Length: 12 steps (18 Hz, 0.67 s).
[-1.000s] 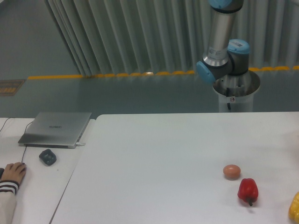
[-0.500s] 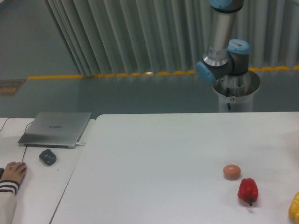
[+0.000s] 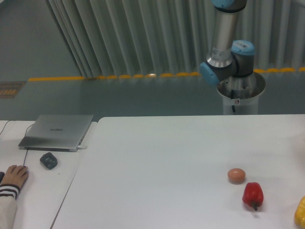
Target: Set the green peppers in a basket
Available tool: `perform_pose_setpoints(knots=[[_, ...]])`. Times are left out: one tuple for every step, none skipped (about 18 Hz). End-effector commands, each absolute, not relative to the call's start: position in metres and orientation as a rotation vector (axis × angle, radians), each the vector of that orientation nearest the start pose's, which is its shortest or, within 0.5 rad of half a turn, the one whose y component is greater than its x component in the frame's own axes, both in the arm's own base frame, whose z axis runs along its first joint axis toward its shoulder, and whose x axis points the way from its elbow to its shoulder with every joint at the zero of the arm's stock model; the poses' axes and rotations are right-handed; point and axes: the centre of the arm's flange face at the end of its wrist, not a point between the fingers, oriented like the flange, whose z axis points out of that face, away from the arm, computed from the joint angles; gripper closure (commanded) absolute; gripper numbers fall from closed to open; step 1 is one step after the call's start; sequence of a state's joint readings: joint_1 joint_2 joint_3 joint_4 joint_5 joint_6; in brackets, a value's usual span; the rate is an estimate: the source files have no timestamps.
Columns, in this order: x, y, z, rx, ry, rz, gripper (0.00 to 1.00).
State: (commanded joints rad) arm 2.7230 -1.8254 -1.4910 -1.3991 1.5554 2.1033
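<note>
The green peppers and the basket are out of view. Only the lower part of my arm (image 3: 224,43) shows, rising from its base behind the far edge of the white table (image 3: 167,157) and leaving the frame at the top. The gripper itself is out of view.
A red bell pepper (image 3: 252,194) lies near the front right, with a brown egg-shaped object (image 3: 236,175) just behind it. A yellow pepper (image 3: 300,212) is cut off at the right edge. On the left side table are a laptop (image 3: 57,131), a dark mouse (image 3: 48,160) and a person's hand (image 3: 14,177).
The arm's upper segment has shifted very slightly. The person's hand at the left has barely moved. Nothing on the table has changed.
</note>
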Motion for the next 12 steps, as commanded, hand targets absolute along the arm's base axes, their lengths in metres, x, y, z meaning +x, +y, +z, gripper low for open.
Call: perform_pose_setpoints(knots=[[-0.48, 0.373, 0.406, -2.786, 1.419, 0.003, 0.0], [-0.475, 0.381, 0.407, -2.801, 1.389, 0.014, 0.0], [-0.471, 0.388, 0.407, -2.821, 1.346, 0.021, 0.0], [-0.463, 0.4, 0.406, -2.838, 1.308, 0.032, 0.0], [-0.453, 0.414, 0.404, -2.854, 1.276, 0.041, 0.0], [-0.445, 0.426, 0.403, -2.867, 1.243, 0.057, 0.0], [-0.439, 0.435, 0.401, -2.88, 1.212, 0.056, 0.0], [-0.436, 0.439, 0.398, -2.889, 1.189, 0.051, 0.0], [-0.433, 0.443, 0.397, -2.888, 1.191, 0.049, 0.0], [-0.432, 0.444, 0.397, -2.887, 1.194, 0.049, 0.0], [-0.431, 0.444, 0.396, -2.887, 1.196, 0.046, 0.0], [-0.43, 0.445, 0.397, -2.886, 1.196, 0.049, 0.0]])
